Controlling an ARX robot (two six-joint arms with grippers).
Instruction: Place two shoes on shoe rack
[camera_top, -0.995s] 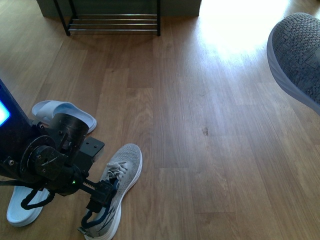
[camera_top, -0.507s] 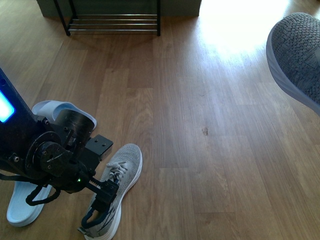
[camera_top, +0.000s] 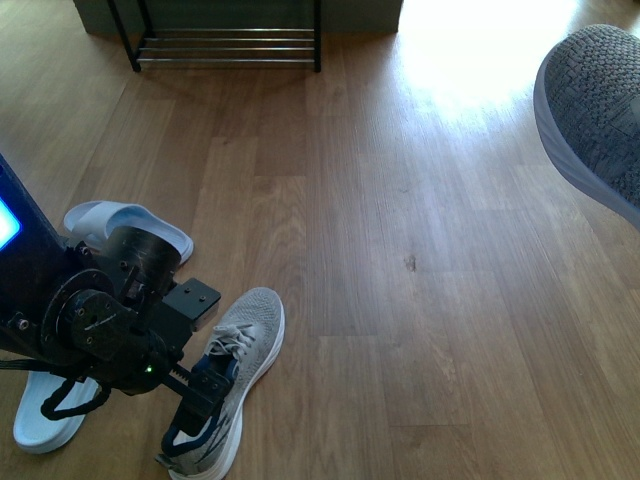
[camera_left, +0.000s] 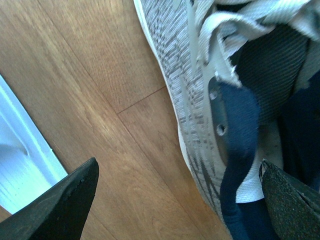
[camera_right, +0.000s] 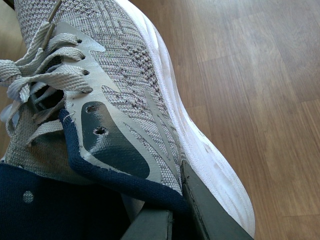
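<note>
One grey sneaker (camera_top: 248, 335) lies on the wood floor near the front left, toe pointing away. My left gripper (camera_top: 195, 395) hangs over its heel opening, open. In the left wrist view its dark fingers (camera_left: 62, 205) stand wide apart, with the sneaker's side wall (camera_left: 185, 85) and navy collar between them. The other grey sneaker (camera_top: 595, 105) is held up in the air at the far right. My right gripper (camera_right: 170, 212) is shut on its navy collar, well back from the laces of this sneaker (camera_right: 125, 75). The shoe rack (camera_top: 228, 45) stands at the far left, with only its lowest rods showing.
A white slipper (camera_top: 125, 225) lies just behind my left arm, and a second one (camera_top: 40, 420) by the near left edge. Bare wood floor stretches from the sneakers to the rack, with a bright sunlit patch at the far right.
My left arm swung a little up and right, then came back down over the floor sneaker's heel. The sneaker held on the right has hardly moved.
</note>
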